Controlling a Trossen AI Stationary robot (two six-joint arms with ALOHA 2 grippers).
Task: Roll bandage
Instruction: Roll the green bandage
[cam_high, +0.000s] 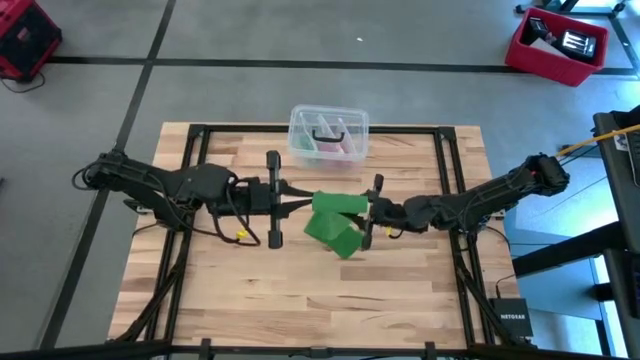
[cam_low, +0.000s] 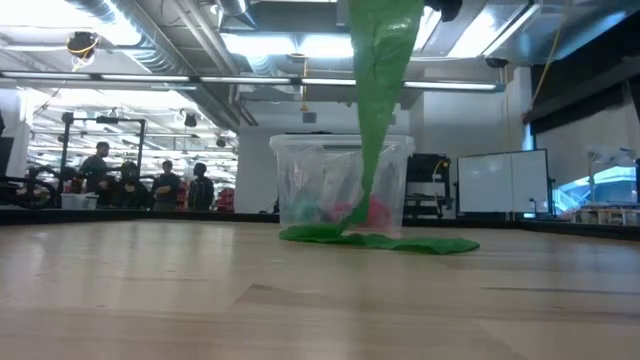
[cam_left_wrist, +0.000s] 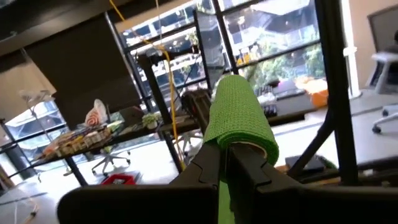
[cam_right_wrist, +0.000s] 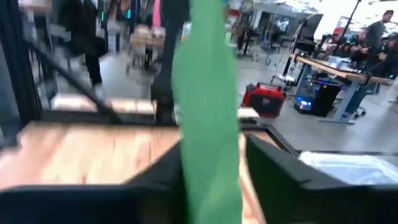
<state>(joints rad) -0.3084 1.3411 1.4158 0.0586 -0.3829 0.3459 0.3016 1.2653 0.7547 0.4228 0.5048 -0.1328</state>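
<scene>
The left fingers (cam_left_wrist: 227, 158) pinch the rolled end of the bandage (cam_high: 335, 215) above the desk (cam_high: 300, 290). The right fingers (cam_high: 370, 212), half spread around the strip, guide it so it winds straight.

You had both grippers meeting at the green bandage (cam_high: 335, 222) mid-worktop (cam_high: 300, 290), a clear plastic box (cam_high: 329, 134) just beyond.

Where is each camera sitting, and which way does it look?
High view: above, looking down on the table, both arms, left tool, right tool.
Low view: table height, looking across at the hanging bandage and clear box; no arm shows clearly.
Left wrist view: on the left arm, tool shut on the bandage.
Right wrist view: on the right arm, fingers beside the bandage.
All share the bandage.
</scene>
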